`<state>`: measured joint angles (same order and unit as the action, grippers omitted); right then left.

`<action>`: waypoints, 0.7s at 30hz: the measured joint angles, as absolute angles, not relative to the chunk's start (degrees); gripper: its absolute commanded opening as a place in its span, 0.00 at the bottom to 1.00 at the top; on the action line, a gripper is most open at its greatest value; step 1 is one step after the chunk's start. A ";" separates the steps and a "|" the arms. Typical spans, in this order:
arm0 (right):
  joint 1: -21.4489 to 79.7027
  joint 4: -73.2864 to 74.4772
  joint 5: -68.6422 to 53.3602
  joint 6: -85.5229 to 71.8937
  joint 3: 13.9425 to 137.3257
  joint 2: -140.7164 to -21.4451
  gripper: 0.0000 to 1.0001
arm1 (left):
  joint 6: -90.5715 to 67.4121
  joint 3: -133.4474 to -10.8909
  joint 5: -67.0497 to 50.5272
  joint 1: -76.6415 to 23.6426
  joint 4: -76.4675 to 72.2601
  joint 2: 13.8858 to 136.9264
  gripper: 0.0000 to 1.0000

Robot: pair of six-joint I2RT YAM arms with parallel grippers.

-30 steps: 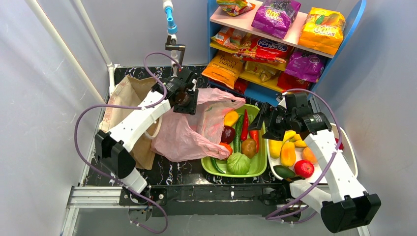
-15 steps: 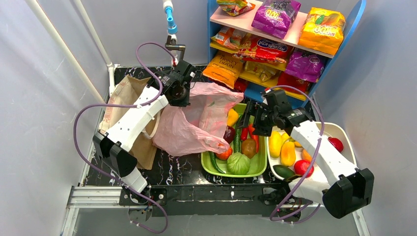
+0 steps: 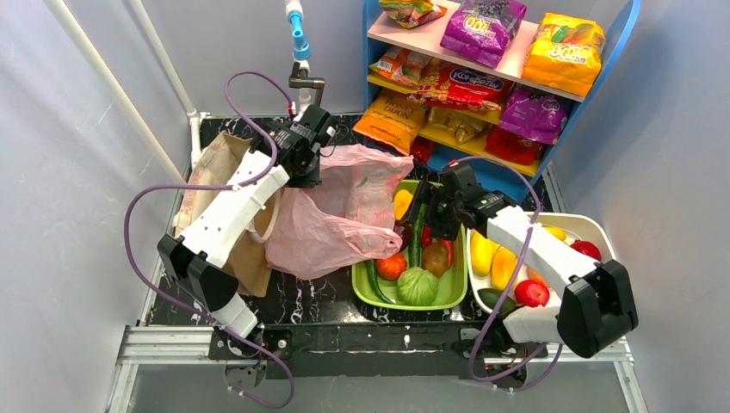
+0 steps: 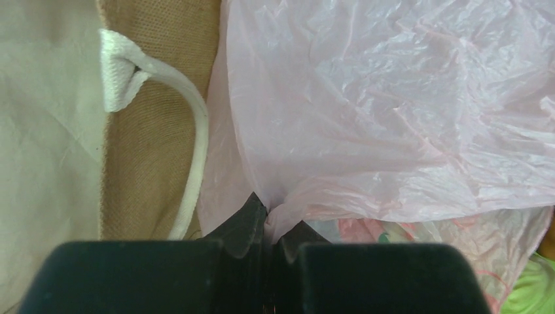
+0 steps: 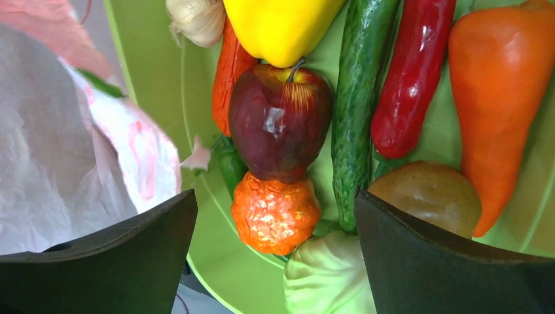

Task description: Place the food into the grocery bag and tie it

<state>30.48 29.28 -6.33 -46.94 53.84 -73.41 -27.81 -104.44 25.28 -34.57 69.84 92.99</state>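
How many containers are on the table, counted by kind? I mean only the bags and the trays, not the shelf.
Bags: 2 (pink plastic bag, brown bag)
Trays: 2 (green tray, white tray)
Total: 4

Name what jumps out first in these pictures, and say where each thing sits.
The crinkly pink grocery bag sprawls mid-table, one fold pinched in the shut left gripper. Right of it, a green tray packed with bright vegetables and a dark-red apple lies under the wide-open right gripper. Behind, a shelf holds shiny snack packets.
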 measured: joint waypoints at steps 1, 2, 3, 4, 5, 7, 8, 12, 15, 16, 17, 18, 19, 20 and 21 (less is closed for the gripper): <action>30.70 28.67 -6.07 -47.31 53.60 -73.95 0.96 | -28.05 -104.44 25.71 -34.54 70.15 92.95 0.00; 30.96 28.08 -5.89 -47.77 53.45 -74.59 0.96 | -28.25 -104.44 26.15 -34.52 70.52 92.95 0.00; 31.20 27.55 -5.72 -47.97 53.43 -75.29 0.96 | -28.38 -104.44 26.55 -34.41 70.87 92.95 0.00; 31.33 26.92 -5.65 -48.16 53.41 -75.81 0.96 | -28.56 -104.44 26.89 -34.33 71.16 92.95 0.00; 31.53 26.24 -5.61 -48.40 53.39 -76.44 0.96 | -28.62 -104.44 27.24 -34.26 71.35 92.92 0.00; 31.83 24.97 -5.50 -49.01 53.39 -77.71 0.96 | -28.73 -104.44 27.66 -34.02 71.59 92.84 0.00; 31.97 24.53 -5.50 -49.30 53.39 -78.28 0.95 | -28.77 -104.44 27.73 -33.89 71.66 92.77 0.00; 32.56 23.44 -5.48 -49.80 53.39 -80.79 0.93 | -28.99 -104.44 28.32 -33.74 71.92 92.12 0.00; 32.88 23.27 -5.54 -50.30 53.39 -82.39 0.91 | -29.19 -104.44 28.99 -33.50 72.29 91.64 0.00; 32.97 23.09 -5.54 -50.46 53.39 -82.76 0.91 | -29.21 -104.44 29.19 -33.47 72.38 91.44 0.00; 33.08 22.83 -5.56 -50.65 53.39 -83.22 0.89 | -29.23 -104.44 29.34 -33.43 72.44 91.24 0.00; 33.19 22.57 -5.58 -50.72 53.39 -83.72 0.88 | -29.23 -104.44 29.47 -33.41 72.51 91.05 0.00; 33.39 22.37 -5.63 -50.83 53.39 -84.20 0.87 | -29.26 -104.44 29.54 -33.34 72.51 90.87 0.00; 33.54 22.31 -5.72 -50.85 53.39 -84.68 0.87 | -29.26 -104.44 29.58 -33.28 72.51 90.65 0.00; 33.67 22.28 -5.76 -50.87 53.39 -85.06 0.87 | -29.26 -104.44 29.58 -33.19 72.51 90.50 0.00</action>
